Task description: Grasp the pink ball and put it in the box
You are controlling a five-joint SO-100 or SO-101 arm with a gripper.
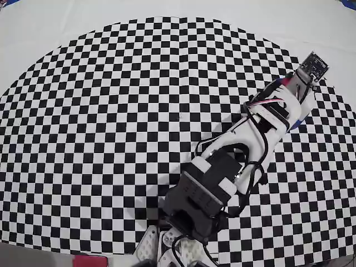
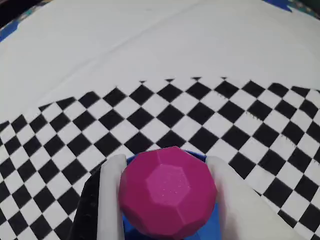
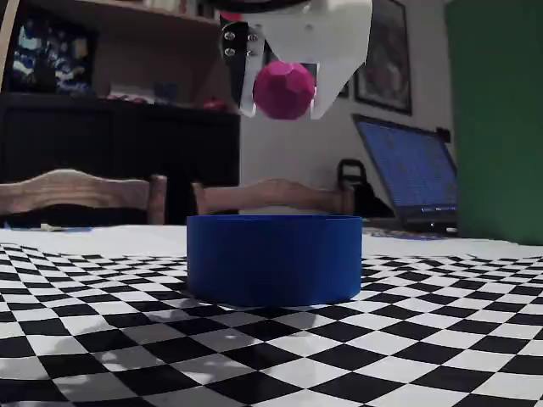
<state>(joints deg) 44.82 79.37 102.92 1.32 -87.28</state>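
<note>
The pink ball [image 3: 284,89] hangs in the air, with my gripper [image 3: 283,108] shut on it. It is a faceted magenta sphere held between two white fingers [image 3: 248,76]. Straight below it in the fixed view stands the box [image 3: 273,259], a round, low blue container on the checkered cloth. In the wrist view the ball [image 2: 167,192] fills the gap in my gripper [image 2: 167,162], and blue parts of the box [image 2: 197,156] show behind and under it. In the overhead view the arm [image 1: 261,128] reaches to the upper right and covers both ball and box.
The black-and-white checkered cloth [image 1: 111,111] covers most of the table, with plain white surface [image 2: 150,40] beyond it. Past the table's far edge stand wooden chairs [image 3: 76,191], an open laptop [image 3: 407,174] and a green panel [image 3: 501,119].
</note>
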